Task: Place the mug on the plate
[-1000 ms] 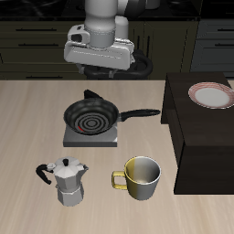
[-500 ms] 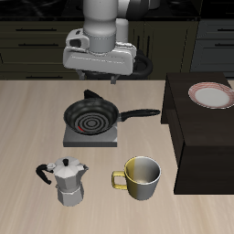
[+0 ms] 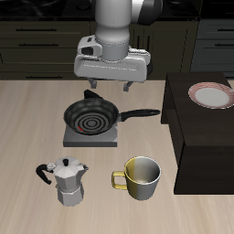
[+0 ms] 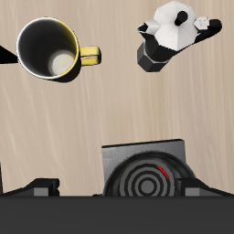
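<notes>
Gripper [image 3: 111,87] hangs above the back edge of the frying pan [image 3: 90,116], fingers spread wide apart, nothing between them, nothing held. One fingertip [image 3: 93,85] shows over the pan's far rim, the other sits nearer the pan's handle side. Arm body rises straight up behind the pan.

Pan is black with spiral rings, resting on a grey square stove pad [image 3: 90,136]; its long black handle [image 3: 143,114] points toward the dark raised block [image 3: 203,137]. In the wrist view the pan [image 4: 146,180] and pad [image 4: 119,155] lie directly under the gripper [image 4: 117,186], with both finger ends dark at the frame border.

Mug [image 3: 142,177] stands upright on the wooden table [image 3: 27,119], nearer the table's front edge than the pan, just beside the dark block, loop handle turned toward the moka pot [image 3: 67,180]. Wrist view shows the mug [image 4: 47,50] from above, pale inside, yellow handle sticking out sideways. Moka pot [image 4: 174,33] is silver, faceted, black handle, standing near the mug but apart from it, also in front of the pan.

Plate [image 3: 212,94] lies flat on top of the dark block, well apart from the pan, white centre with pinkish-red rim. Mug is well apart from plate.
</notes>
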